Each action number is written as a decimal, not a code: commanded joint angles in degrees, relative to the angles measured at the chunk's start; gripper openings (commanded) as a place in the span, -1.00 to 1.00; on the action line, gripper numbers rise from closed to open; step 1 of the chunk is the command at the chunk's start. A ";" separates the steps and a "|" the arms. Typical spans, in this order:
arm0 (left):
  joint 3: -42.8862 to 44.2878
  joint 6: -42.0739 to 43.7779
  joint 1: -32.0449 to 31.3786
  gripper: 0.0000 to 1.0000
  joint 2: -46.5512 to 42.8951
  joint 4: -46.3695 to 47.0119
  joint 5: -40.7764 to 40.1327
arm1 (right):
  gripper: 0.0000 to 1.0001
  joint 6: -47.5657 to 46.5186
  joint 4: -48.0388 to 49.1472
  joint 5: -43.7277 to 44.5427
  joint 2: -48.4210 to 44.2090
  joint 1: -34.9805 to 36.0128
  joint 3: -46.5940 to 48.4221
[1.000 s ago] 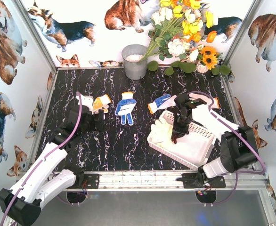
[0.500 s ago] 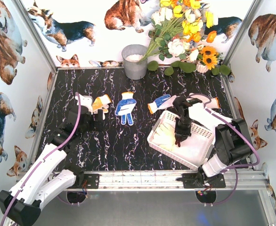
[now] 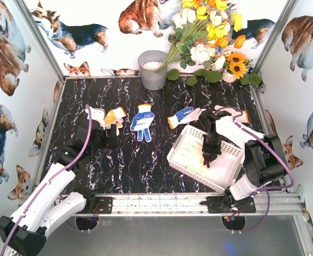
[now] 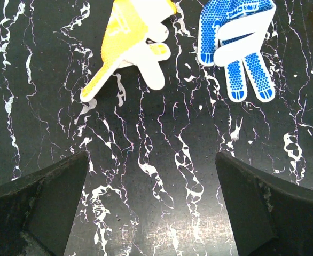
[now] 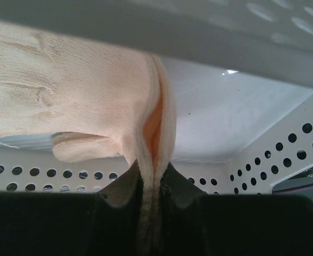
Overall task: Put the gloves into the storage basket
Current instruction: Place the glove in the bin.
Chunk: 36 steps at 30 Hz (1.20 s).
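The white perforated storage basket (image 3: 227, 169) sits tilted at the right. My right gripper (image 3: 208, 156) is inside it, shut on the cuff of a cream knit glove (image 3: 186, 152) that lies across the basket's left part. In the right wrist view the jaws (image 5: 152, 176) pinch the glove (image 5: 81, 117) in front of the basket wall (image 5: 284, 154). My left gripper (image 4: 152, 202) is open and empty above the table, just short of a yellow-palmed glove (image 4: 122, 42) and a blue-dotted glove (image 4: 236, 37). These show from above too, yellow (image 3: 114, 116) and blue-dotted (image 3: 142, 121).
A blue-palmed glove (image 3: 181, 116) lies just beyond the basket, and an orange-cuffed glove (image 3: 237, 114) lies at its far right. A grey metal bucket (image 3: 153, 69) and flowers (image 3: 210, 37) stand at the back.
My right gripper has moved right and nearer with the cream glove, drawing it from the basket's left rim down into the basket. The left arm has not moved.
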 commanded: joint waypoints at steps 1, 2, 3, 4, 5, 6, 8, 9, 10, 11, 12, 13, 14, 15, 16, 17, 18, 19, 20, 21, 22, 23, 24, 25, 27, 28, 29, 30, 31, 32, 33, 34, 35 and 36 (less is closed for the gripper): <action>0.07 0.39 0.82 0.99 -1.02 1.28 -0.27 | -1.00 -1.77 -0.92 2.02 -1.41 -0.89 0.51; 0.07 0.40 0.80 0.99 -0.96 1.28 -0.27 | -0.98 -1.94 -0.91 2.03 -1.50 -0.90 0.61; 0.07 0.45 0.82 0.99 -0.83 1.22 -0.20 | -0.83 -2.17 -0.90 2.02 -1.63 -0.90 0.76; 0.07 0.42 0.85 0.99 -0.77 1.20 -0.18 | -0.62 -2.32 -0.93 2.07 -1.75 -0.90 0.95; 0.07 0.39 0.78 0.99 -0.68 1.20 -0.26 | -0.41 -2.43 -1.00 2.09 -1.91 -0.90 1.11; 0.07 0.38 0.87 0.99 -0.72 1.20 -0.35 | -0.25 -2.51 -1.20 2.22 -2.25 -0.90 1.27; 0.07 0.39 0.84 0.99 -0.90 1.20 -0.43 | -0.02 -2.56 -1.74 2.75 -3.26 -0.90 1.49; 0.07 0.32 0.82 0.99 -1.01 1.20 -0.44 | 0.06 -2.46 -2.07 3.17 -3.96 -0.90 1.50; 0.07 0.30 0.81 0.99 -1.10 1.20 -0.51 | 0.12 -2.35 -2.56 3.57 -4.70 -0.90 1.50; 0.07 0.29 0.81 0.99 -1.06 1.20 -0.53 | 0.16 -2.21 -3.05 4.12 -5.54 -0.90 1.54; 0.07 0.29 0.84 0.99 -1.10 1.24 -0.60 | 0.17 -2.07 -3.70 4.59 -6.30 -0.90 1.69; 0.07 0.29 0.83 0.99 -1.11 1.20 -0.62 | 0.17 -1.87 -4.81 5.40 -7.55 -0.90 1.94; 0.07 0.25 0.78 0.99 -1.07 1.20 -0.62 | 0.18 -1.56 -5.70 6.13 -8.57 -0.90 2.33; 0.07 0.21 0.82 0.99 -1.03 1.20 -0.70 | 0.18 -1.22 -6.62 7.05 -9.54 -0.90 2.94; 0.07 0.21 0.82 0.99 -0.98 1.20 -0.71 | 0.18 -0.89 -7.66 8.19 -10.65 -0.90 3.57; 0.07 0.20 0.80 0.99 -0.94 1.21 -0.71 | 0.19 -0.28 -8.67 9.91 -11.80 -0.90 4.26; 0.07 0.20 0.80 0.99 -0.84 1.20 -0.71 | 0.19 0.33 -9.47 11.65 -12.93 -0.90 4.71; 0.07 0.29 0.79 0.99 -0.80 1.20 -0.75 | 0.19 0.86 -9.94 13.17 -14.15 -0.90 5.13; 0.07 0.34 0.81 0.99 -0.70 1.26 -0.79 | 0.19 1.40 -10.08 14.28 -15.30 -0.90 5.22; 0.07 0.40 0.82 0.99 -0.61 1.28 -0.87 | 0.19 1.92 -9.96 15.09 -16.52 -0.90 5.10; 0.07 0.38 0.76 0.99 -0.50 1.28 -0.97 | 0.19 2.43 -9.61 15.64 -17.64 -0.90 4.81; 0.07 0.38 0.76 0.99 -0.49 1.28 -0.97 | 0.19 2.79 -9.04 15.97 -18.67 -0.90 4.45; 0.07 0.38 0.83 0.99 -0.49 1.28 -0.91 | 0.17 3.10 -8.24 16.34 -19.81 -0.90 3.98; 0.07 0.50 0.82 0.99 -0.60 1.40 -0.59 | 0.14 3.68 -7.12 16.84 -21.20 -0.86 3.28; 0.07 0.80 0.79 0.99 -1.23 2.10 0.22 | 0.13 4.32 -3.45 16.96 -25.69 -0.87 1.06; 0.07 0.89 0.83 0.99 -1.59 2.42 0.52 | 0.12 4.44 -1.41 16.36 -28.27 -0.85 0.17; 0.07 0.91 0.82 0.99 -1.83 2.50 0.64 | 0.12 4.19 0.95 15.20 -30.81 -0.85 -0.74; 0.07 0.79 0.87 0.99 -2.03 2.51 0.57 | 0.12 2.72 3.62 13.79 -33.07 -0.90 -1.78; 0.07 0.49 0.87 0.99 -2.07 2.44 0.41 | 0.13 2.14 6.28 12.95 -35.52 -0.83 -2.64; 0.07 0.09 0.90 0.99 -2.00 2.39 0.21 | 0.14 1.84 8.76 12.74 -37.86 -0.89 -3.60; 0.07 -0.49 0.91 0.99 -1.76 2.58 0.26 | 0.18 1.63 11.03 12.62 -40.17 -0.90 -4.46; -0.07 -0.99 0.91 0.99 -1.30 3.29 0.71 | 0.25 1.23 13.25 12.40 -42.51 -0.90 -5.34; -1.71 -1.41 0.97 0.99 -0.41 4.28 1.48 | 0.37 0.72 15.29 11.99 -44.55 -0.90 -6.31; -1.88 -1.93 1.02 0.99 0.94 5.37 1.98 | 0.45 0.08 17.60 11.21 -46.61 -0.90 -7.23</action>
